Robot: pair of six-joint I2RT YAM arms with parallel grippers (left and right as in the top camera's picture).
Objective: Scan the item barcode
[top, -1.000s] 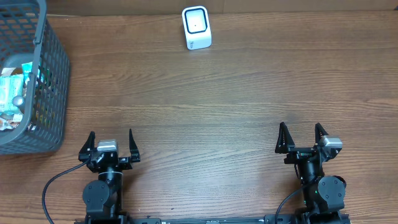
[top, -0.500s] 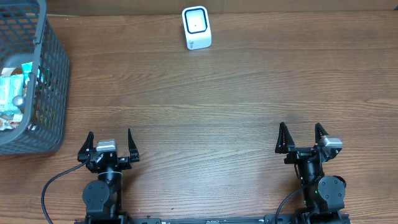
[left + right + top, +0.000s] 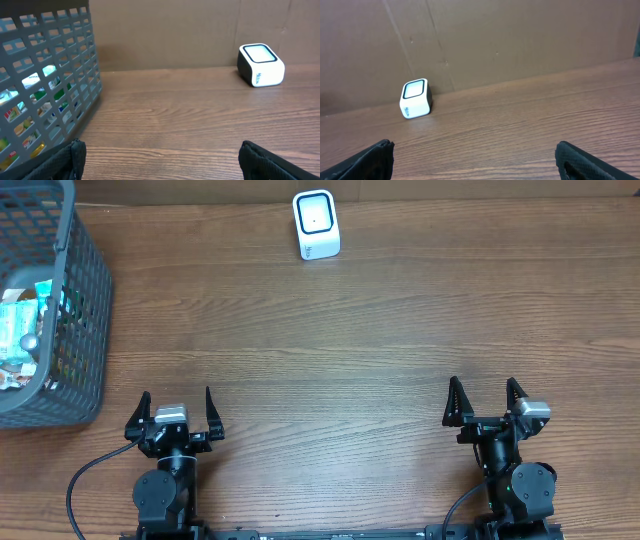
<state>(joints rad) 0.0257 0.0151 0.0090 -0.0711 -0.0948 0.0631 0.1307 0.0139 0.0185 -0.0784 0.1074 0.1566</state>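
Observation:
A small white barcode scanner with a dark-framed window stands at the table's far edge; it also shows in the left wrist view as the scanner and in the right wrist view as the scanner. Packaged items lie inside the grey mesh basket at the far left; through its wall the packets show. My left gripper rests open at the near left, nothing between its fingers. My right gripper rests open at the near right, also holding nothing.
A brown cardboard wall closes off the table's far side behind the scanner. The basket's wall stands close to the left of my left gripper. Bare wood table lies between the arms and the scanner.

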